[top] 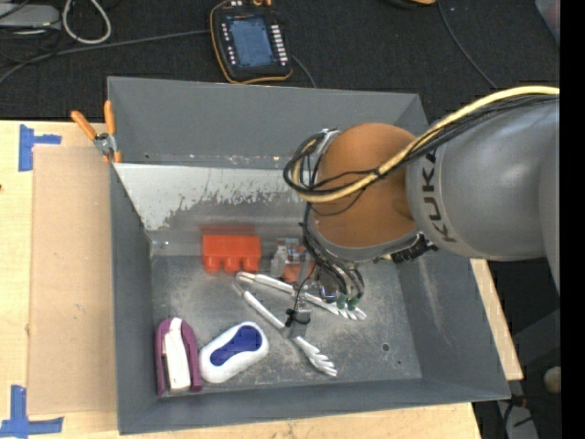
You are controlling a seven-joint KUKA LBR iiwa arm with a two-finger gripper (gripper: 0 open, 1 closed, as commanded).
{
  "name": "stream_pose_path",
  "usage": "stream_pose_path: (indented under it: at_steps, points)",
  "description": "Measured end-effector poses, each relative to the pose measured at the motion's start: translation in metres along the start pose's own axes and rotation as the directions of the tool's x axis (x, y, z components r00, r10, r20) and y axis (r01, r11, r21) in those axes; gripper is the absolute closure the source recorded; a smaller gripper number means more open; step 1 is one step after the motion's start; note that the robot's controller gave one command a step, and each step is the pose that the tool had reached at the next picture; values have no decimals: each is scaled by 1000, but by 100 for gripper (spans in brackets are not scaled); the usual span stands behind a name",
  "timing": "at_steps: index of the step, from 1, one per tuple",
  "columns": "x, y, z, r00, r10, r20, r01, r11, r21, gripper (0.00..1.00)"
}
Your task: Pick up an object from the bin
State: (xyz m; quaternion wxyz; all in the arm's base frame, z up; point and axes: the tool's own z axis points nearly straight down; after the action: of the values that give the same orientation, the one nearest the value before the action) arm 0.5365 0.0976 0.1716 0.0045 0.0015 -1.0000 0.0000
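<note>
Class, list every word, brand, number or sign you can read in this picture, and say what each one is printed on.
"KUKA": black letters running down the side of the grey robot arm.
Screen of the orange-rimmed black handheld control pendant beyond the grey metal bin: lit, but its text is too small to read.
Things lying in the bin: no lettering that can be read.

White plastic back scratcher, flat on the bin [393,337] floor near the middle, slanting from upper left down to fingers at lower right; second white utensil [265,283] just above, also flat, handle ends close together, spreading apart rightward.
</note>
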Motion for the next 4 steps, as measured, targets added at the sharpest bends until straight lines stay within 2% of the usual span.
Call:
stream_pose_path:
  at_steps: [1, 2, 3, 4]
  points:
    - [-2, -1, -3, 1000, 5, 7, -5, 1000, -1, 0]
    - [14, 39, 90, 972, -234, 4, 234, 972, 1, 0]
    - [21, 58, 53, 942, -336, 11, 336, 942, 3, 0]
    - [30, 55, 73, 916, -400, -1, 400, 916, 0, 0]
